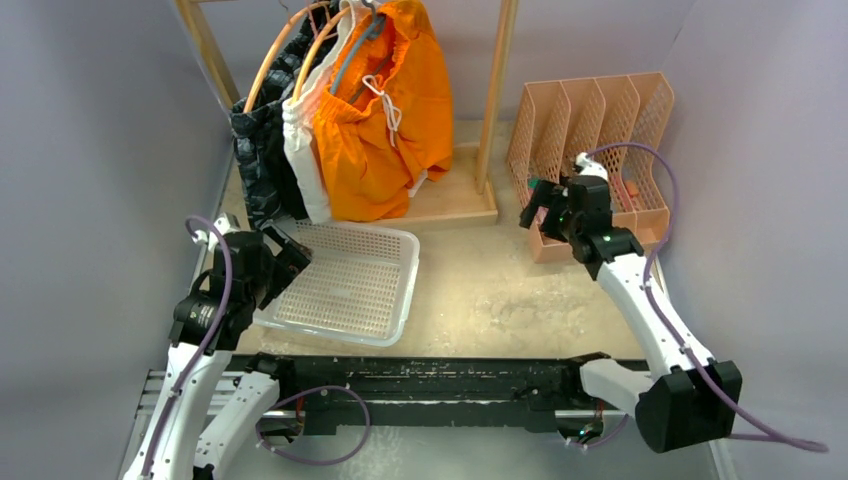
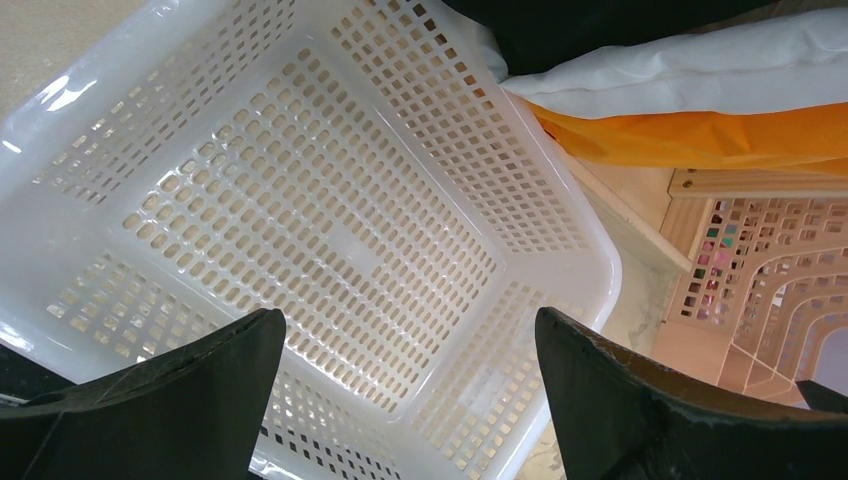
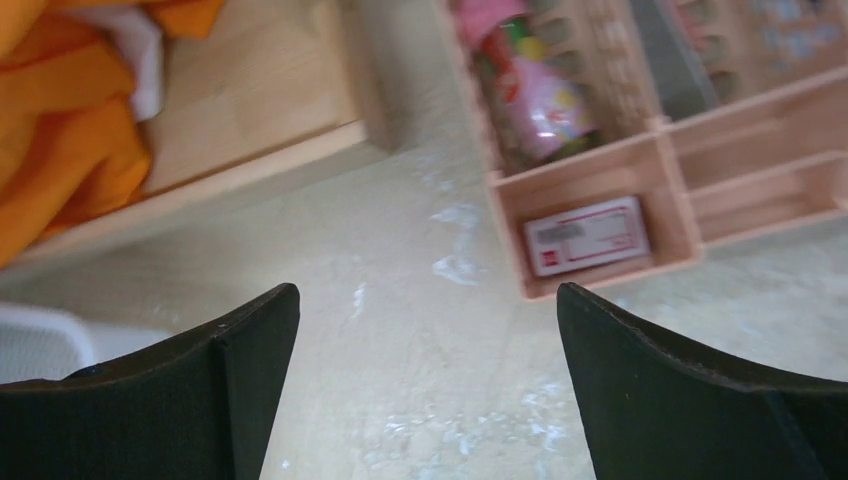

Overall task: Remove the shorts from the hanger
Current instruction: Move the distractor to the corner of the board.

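The shorts hang on the wooden rack – orange foremost, white and camo behind; left gripper spread over the white basket, right gripper spread above tabletop beside the peach organiser – its red-and-white label too blurred to read

Bare tabletop in front of rack base: open passage. Front-left of base, white basket blocks any low approach. Right of base, pink organizer walls that side. Above base, hanging shorts crowd the gap between 2 posts.
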